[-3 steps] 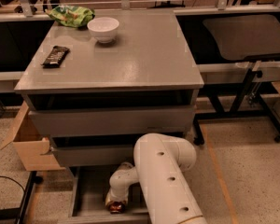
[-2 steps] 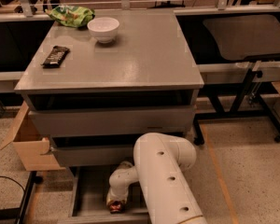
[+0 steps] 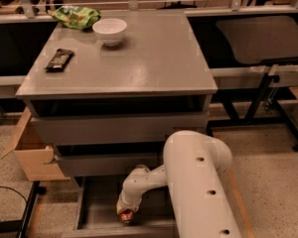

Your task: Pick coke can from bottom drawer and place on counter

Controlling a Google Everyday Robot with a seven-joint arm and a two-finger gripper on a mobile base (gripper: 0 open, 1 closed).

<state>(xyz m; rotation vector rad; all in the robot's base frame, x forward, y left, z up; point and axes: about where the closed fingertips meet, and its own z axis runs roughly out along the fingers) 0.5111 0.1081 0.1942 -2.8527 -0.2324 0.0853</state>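
1. Counter is holding a white bowl, candy bar and green bag at its back-left
2. Arm is reaching down into the bottom drawer, which is standing open
3. Gripper is sitting right at the coke can; can't tell if it's gripping
4. The coke can is lying near the drawer's front edge, well apart from its left wall

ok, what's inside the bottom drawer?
The coke can, near the front of the bottom drawer, with the gripper down at it. The arm covers the drawer's right side.

hand in bottom drawer, at coke can | bowl, candy bar on counter
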